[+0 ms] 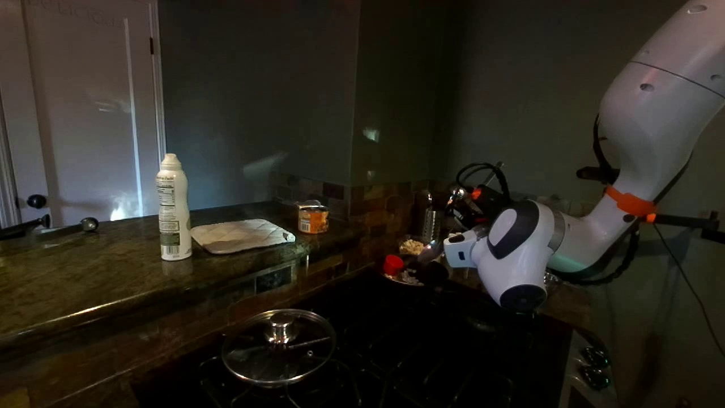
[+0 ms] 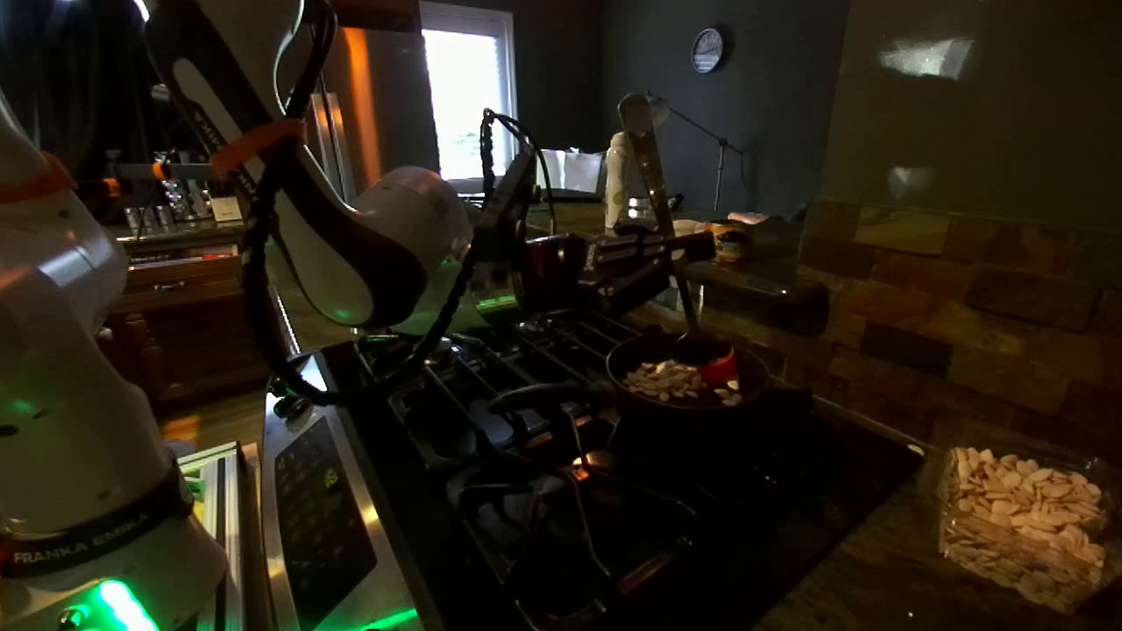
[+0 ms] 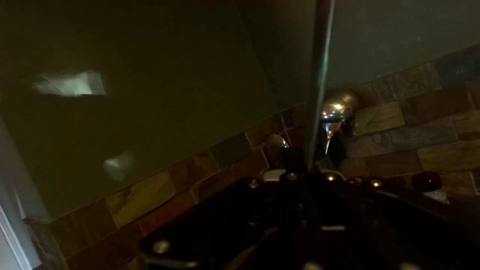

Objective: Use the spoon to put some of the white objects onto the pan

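- Note the arm (image 1: 640,141) stretched over the stove (image 2: 745,526), probably for reach.
- See a pale quilted pad (image 1: 243,235) on the counter (image 1: 96,272), perhaps for hot dishes.
- Find the task's likely pan (image 2: 671,407), dark and round, on the stove.
- See the gripper (image 2: 675,250) clamped around the near-upright spoon (image 2: 653,175), likely for scooping.
- Spot white objects (image 2: 662,381) in that pan, presumably where wanted.

In an exterior view, the frying pan (image 2: 671,406) rests on the stove (image 2: 763,499) with seeds (image 2: 662,382) and a cup (image 2: 720,369) inside, the spoon (image 2: 653,175) slanting to its far side and the seed container (image 2: 1017,561) to its front right. In an exterior view, the lid (image 1: 272,354) lies to the pan's front left; the bottle (image 1: 174,209), pot holder (image 1: 243,235) and can (image 1: 312,221) occupy the counter (image 1: 85,277) to its left.
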You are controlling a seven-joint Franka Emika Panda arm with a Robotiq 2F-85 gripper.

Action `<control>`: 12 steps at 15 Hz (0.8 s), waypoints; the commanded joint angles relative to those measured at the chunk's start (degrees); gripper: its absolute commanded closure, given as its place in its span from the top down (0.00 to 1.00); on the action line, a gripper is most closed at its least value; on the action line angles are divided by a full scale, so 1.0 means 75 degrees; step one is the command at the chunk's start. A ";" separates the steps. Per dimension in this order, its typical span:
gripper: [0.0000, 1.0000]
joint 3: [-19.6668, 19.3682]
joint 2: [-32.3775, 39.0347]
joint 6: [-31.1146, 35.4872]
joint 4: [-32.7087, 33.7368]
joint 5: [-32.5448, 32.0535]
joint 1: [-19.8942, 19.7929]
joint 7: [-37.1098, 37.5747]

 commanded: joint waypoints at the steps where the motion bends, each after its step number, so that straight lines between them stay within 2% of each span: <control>1: 0.01 0.0015 -0.0650 -0.0023 -0.0356 0.0000 0.0076 0.0079; 3: 0.01 -0.0345 -0.0726 0.0382 -0.0022 0.0000 -0.0168 0.0953; 4: 0.01 -0.0548 -0.1025 0.0422 -0.0222 -0.0152 -0.0335 0.1269; 7: 0.01 -0.1059 -0.1312 0.1127 -0.0084 -0.0079 -0.0561 0.2154; 10: 0.01 -0.1345 -0.1395 0.1867 0.0067 -0.0064 -0.0512 0.3115; 12: 0.01 -0.1315 -0.1479 0.2322 0.0092 -0.0066 -0.0330 0.3630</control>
